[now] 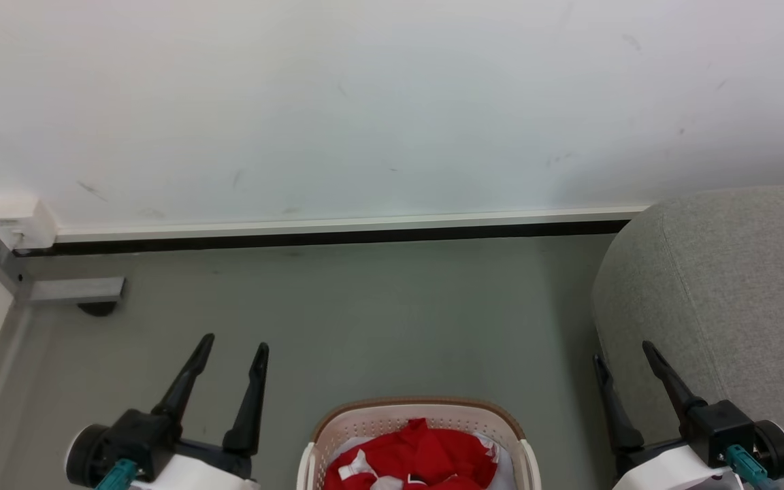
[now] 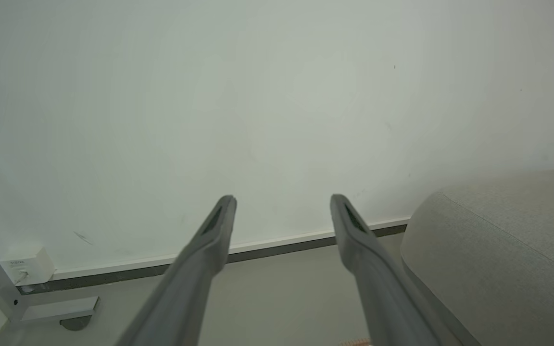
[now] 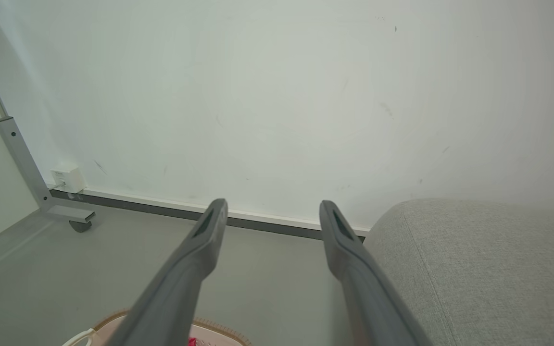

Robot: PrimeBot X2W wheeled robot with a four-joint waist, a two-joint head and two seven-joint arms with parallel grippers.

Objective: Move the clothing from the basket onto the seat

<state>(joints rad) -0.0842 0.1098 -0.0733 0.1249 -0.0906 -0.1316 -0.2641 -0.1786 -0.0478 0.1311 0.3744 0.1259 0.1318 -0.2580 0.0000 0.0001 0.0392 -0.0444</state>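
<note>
Red clothing (image 1: 412, 456) lay in the basket (image 1: 337, 425).
Left of the basket, the left gripper (image 1: 237, 341) had its fingers wide apart and empty; right of it, the right gripper (image 1: 622, 350) did too, beside the grey seat (image 1: 739, 286). A white cloth (image 1: 503, 469), maybe, showed under the red.

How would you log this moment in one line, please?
left gripper: open | right gripper: open | clothing: in basket | seat: no clothing seen

clothing (image 1: 414, 456) in basket (image 1: 419, 410) | seat (image 1: 732, 299) right of basket | wall (image 1: 365, 102) behind both
</note>
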